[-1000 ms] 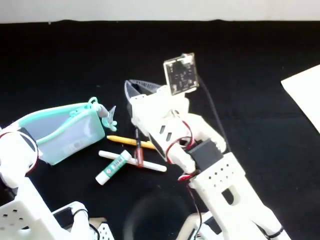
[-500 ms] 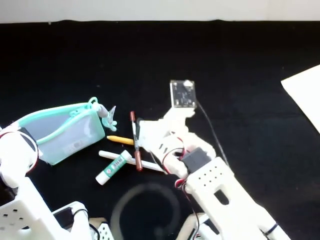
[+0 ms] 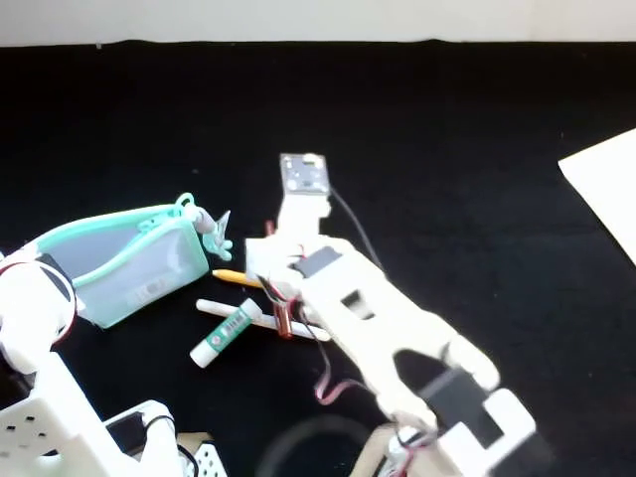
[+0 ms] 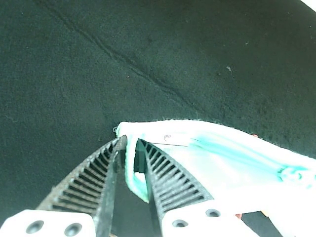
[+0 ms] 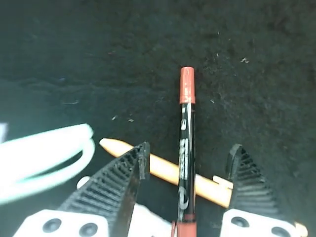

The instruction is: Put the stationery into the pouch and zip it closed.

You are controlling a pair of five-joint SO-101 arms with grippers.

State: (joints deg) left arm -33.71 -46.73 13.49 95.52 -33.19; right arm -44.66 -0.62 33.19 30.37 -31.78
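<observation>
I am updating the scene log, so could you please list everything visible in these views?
pouch: one, mint green, table's left side
orange pen: one, orange-yellow, beside the pouch
marker pen: one, black with red-brown ends, crossing the orange pen
white pen: one, white, nearer the arms than the orange pen
glue stick: one, white with green label, against the white pen
paper sheet: one, white, table's right edge
tablecloth: one, black
left gripper: one, shut on the pouch's end
right gripper: one, open, straddling the marker pen
</observation>
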